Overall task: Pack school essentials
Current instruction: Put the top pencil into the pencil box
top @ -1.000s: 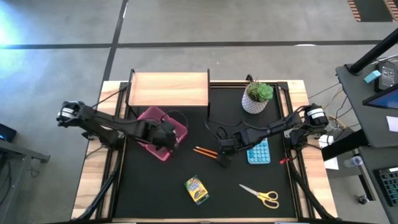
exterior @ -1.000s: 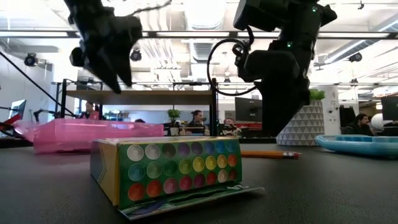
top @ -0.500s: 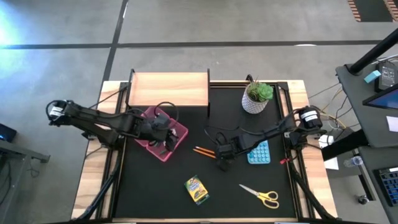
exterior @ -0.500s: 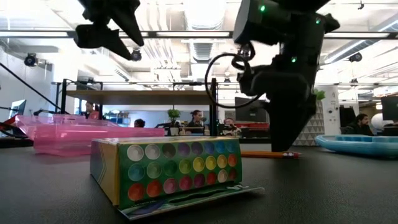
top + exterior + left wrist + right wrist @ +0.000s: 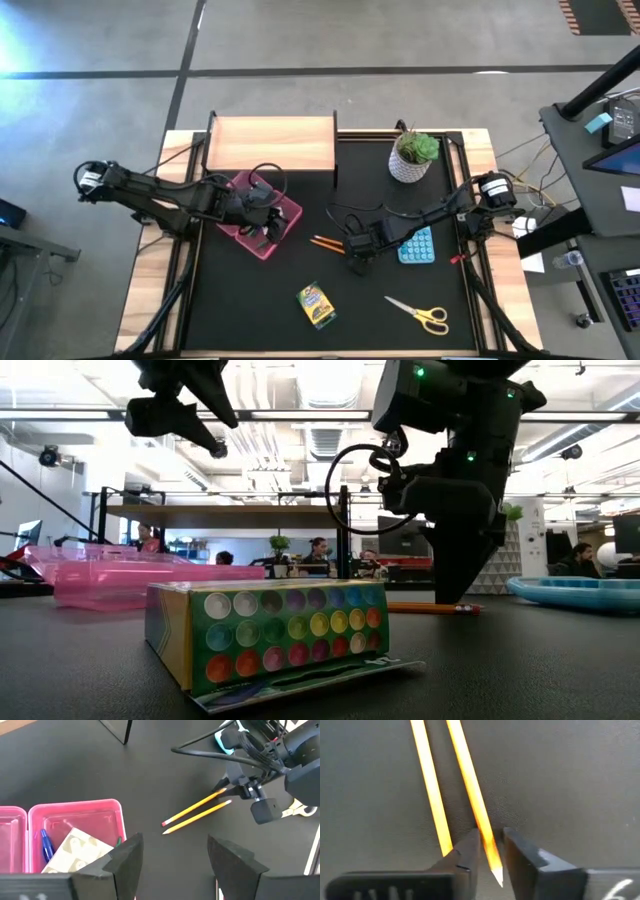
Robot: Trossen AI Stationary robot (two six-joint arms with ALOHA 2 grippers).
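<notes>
The middle of the bench is crowded: the right gripper stands low over the two pencils, and the blue tray lies just beside. Toward the front edge, free mat lies between the crayon box and the scissors. The left gripper blocks the pink bin.

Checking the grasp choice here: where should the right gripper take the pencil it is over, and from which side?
Near its tip, from straight above. The pencil lies flat on the mat, its twin close alongside; the right gripper already straddles its sharpened end.
</notes>
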